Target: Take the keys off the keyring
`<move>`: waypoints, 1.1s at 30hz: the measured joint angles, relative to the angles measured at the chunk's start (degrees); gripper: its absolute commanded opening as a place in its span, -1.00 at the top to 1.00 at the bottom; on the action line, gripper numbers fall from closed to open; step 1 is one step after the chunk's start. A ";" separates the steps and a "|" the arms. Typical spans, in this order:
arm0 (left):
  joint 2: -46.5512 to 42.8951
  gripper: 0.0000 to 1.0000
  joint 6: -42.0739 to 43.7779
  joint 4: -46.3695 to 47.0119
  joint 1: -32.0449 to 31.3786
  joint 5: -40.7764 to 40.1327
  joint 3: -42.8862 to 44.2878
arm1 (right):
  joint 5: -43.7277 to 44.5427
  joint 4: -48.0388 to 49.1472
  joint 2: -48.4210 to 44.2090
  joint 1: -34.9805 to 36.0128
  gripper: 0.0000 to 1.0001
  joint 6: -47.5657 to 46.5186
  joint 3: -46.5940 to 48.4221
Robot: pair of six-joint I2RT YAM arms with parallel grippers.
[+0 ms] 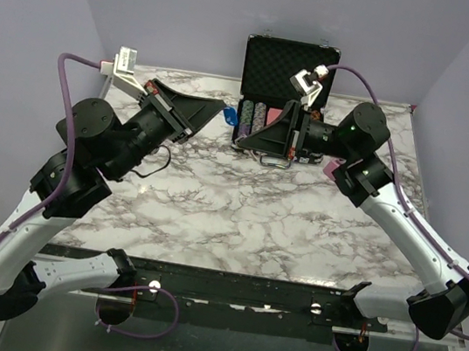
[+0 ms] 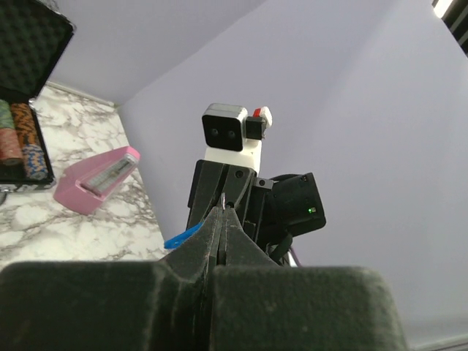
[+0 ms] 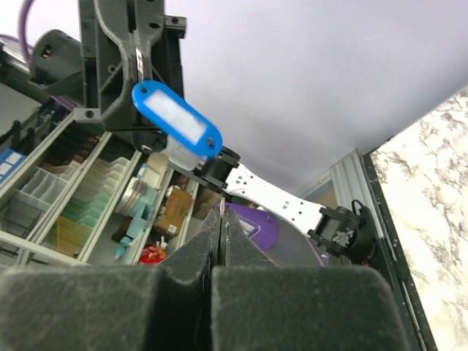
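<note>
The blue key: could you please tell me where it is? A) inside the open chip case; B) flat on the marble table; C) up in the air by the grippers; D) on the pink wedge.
C: the blue key hangs in mid-air beside the left gripper, clear of the table.

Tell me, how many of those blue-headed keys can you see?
1. The blue key dangles in the air from the tips of the left gripper, near the open black case. Others may be hidden from view.
</note>
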 measured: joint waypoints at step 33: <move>-6.62 1.00 22.84 -32.28 0.17 -15.17 5.44 | 29.66 -52.52 12.41 0.00 0.99 -31.80 8.09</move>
